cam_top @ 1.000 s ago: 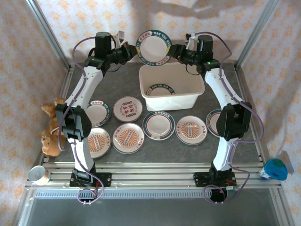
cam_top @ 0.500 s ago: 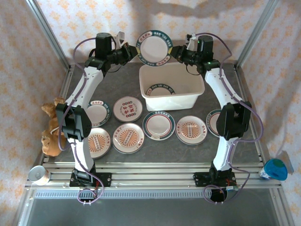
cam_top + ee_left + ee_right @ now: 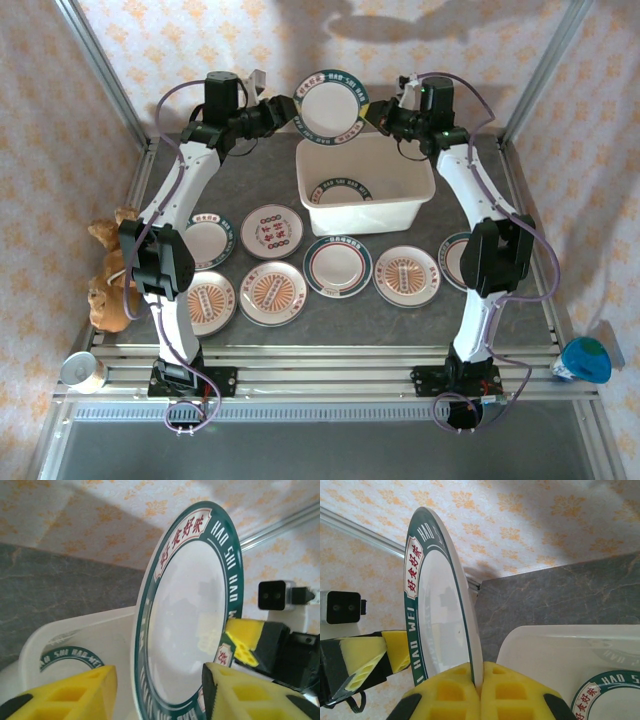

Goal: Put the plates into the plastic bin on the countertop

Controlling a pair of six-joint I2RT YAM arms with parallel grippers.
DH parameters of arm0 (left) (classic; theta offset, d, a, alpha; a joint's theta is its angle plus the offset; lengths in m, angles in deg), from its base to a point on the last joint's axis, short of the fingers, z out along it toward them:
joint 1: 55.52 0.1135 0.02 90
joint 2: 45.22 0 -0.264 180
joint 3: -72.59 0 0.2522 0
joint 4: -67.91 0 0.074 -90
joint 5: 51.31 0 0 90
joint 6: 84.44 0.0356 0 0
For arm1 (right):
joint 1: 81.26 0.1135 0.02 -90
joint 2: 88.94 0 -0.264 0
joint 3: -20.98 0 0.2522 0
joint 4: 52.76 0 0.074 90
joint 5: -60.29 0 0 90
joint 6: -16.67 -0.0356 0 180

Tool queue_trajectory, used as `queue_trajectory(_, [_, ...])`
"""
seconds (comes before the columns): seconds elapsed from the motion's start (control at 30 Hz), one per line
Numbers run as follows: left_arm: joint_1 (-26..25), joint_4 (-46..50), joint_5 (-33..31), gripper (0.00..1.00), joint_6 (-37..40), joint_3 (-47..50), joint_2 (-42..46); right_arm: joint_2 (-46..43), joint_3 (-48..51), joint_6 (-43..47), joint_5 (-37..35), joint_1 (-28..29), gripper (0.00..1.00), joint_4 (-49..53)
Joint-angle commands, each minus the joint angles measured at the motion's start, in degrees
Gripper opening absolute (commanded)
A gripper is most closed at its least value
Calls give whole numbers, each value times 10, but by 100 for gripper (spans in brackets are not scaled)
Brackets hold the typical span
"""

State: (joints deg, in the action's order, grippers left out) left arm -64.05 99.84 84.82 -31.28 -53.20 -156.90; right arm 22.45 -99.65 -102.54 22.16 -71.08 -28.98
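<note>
A teal-rimmed white plate [image 3: 334, 100] hangs on edge in the air above the back rim of the plastic bin [image 3: 365, 216]. My right gripper [image 3: 372, 112] is shut on its right rim, the foam fingers [image 3: 455, 690] pinching the edge of the plate [image 3: 440, 620]. My left gripper [image 3: 290, 108] is at the plate's left edge and stands open, its fingers [image 3: 65, 695] spread wide on either side of the plate [image 3: 192, 615]. A second teal-rimmed plate [image 3: 345, 190] lies inside the bin. Several plates [image 3: 337, 264] lie on the countertop [image 3: 250, 170] in front of the bin.
A brown plush toy [image 3: 105, 280] sits at the left edge. A white tape roll [image 3: 82, 370] rests on the front frame at left, a blue-green object [image 3: 585, 358] at right. Aluminium posts stand at the back corners.
The held plate and both grippers have barely moved from their place, staying above the bin's back rim.
</note>
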Motion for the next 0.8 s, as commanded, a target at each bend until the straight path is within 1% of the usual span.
queue_trajectory(0.0, [-2, 38, -30, 55, 40, -14, 20, -12, 5, -1, -2, -12, 0, -2])
queue_trajectory(0.1, [4, 54, -55, 61, 59, -13, 20, -19, 8, 31, -7, -20, 0, 51])
queue_trajectory(0.17, [10, 50, -69, 63, 67, -2, 42, -19, 5, 61, -9, -26, 0, 101])
queue_trajectory(0.27, [22, 24, -67, 64, 63, 25, 53, -20, 5, 117, -27, -31, 0, 180])
queue_trajectory(0.37, [30, 21, -76, 65, 68, 43, 59, -20, 4, 166, -33, -31, 0, 241])
queue_trajectory(0.47, [34, 17, -66, 65, 68, 53, 57, -22, 9, 191, -18, -31, 0, 266])
queue_trajectory(0.63, [35, 13, -64, 65, 70, 66, 55, -16, 3, 230, -50, -31, 0, 319])
queue_trajectory(0.77, [37, 26, -69, 65, 80, 69, 54, -3, 3, 245, -49, -31, 0, 343])
